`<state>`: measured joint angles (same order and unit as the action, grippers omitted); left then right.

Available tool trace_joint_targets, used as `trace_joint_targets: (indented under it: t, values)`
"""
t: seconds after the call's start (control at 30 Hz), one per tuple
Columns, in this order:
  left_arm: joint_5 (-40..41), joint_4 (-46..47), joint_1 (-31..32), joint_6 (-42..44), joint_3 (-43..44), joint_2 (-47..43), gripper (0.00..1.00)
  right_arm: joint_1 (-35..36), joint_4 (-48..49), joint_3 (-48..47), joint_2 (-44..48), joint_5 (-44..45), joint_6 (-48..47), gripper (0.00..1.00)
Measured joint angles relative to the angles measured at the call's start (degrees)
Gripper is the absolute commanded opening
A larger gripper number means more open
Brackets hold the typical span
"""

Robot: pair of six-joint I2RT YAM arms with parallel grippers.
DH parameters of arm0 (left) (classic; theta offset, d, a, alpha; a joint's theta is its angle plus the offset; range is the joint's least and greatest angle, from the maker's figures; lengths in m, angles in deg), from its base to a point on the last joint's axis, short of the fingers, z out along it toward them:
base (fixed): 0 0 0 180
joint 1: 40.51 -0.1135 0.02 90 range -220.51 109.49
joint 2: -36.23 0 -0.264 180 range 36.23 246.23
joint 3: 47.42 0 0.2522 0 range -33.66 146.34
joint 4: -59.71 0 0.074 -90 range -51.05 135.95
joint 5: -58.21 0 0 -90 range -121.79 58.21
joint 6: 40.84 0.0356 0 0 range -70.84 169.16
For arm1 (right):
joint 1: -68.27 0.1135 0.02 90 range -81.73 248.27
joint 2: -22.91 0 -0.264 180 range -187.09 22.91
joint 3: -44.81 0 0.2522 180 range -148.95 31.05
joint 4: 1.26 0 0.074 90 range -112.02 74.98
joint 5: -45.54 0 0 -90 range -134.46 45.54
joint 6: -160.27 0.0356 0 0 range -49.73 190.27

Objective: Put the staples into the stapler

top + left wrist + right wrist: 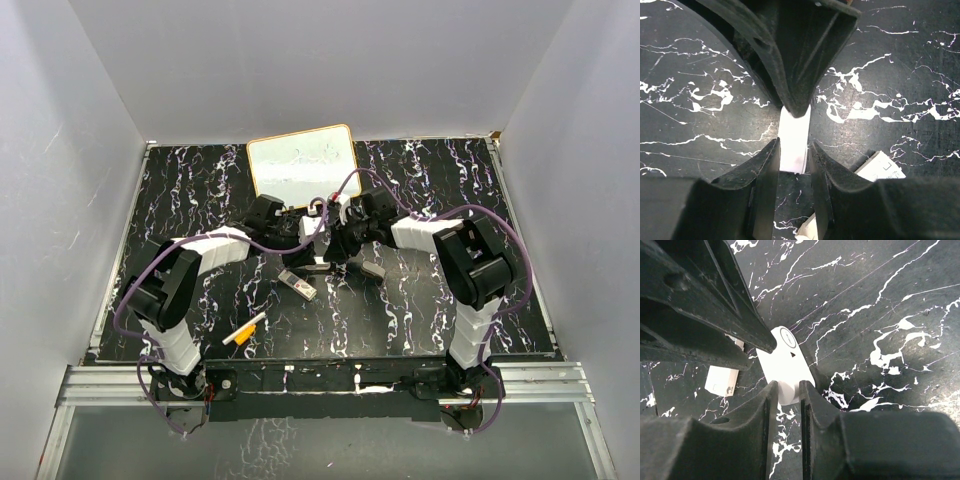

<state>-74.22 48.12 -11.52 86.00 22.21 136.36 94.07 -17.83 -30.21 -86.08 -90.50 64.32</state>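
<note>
Closest to the arm bases, in front of the stapler (pixel 785 362) and off to its left, an orange and white marker (pixel 245 330) lies on the black table (pixel 420 320). A bit farther back the staples (pixel 298 285), a small white pack, lie flat on the table just in front of the stapler, not touching it and with no fingers on them. Then comes the white stapler, in the middle. The left gripper (pixel 794 152) pinches one end of it and the right gripper (pixel 788 387) pinches the other end. A small grey thing (pixel 372 268) lies near the stapler's right side. Behind the stapler, farthest away, lies a whiteboard (pixel 302 160).
</note>
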Motion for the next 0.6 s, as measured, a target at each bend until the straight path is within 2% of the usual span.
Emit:
trace_joint_targets:
  t: [0.33, 0.6]
  values:
    - [0.8, 2.5, 0.7, 0.8, -1.4, 0.7, 0.26, 0.4, 1.6, -0.1, 0.0, 1.1, 0.3, 0.09]
    - [1.7, 4.5, 1.2, 2.0, -2.4, 0.6, 0.23, 0.6, 4.6, 1.7, 0.5, 1.8, 2.5, 0.08]
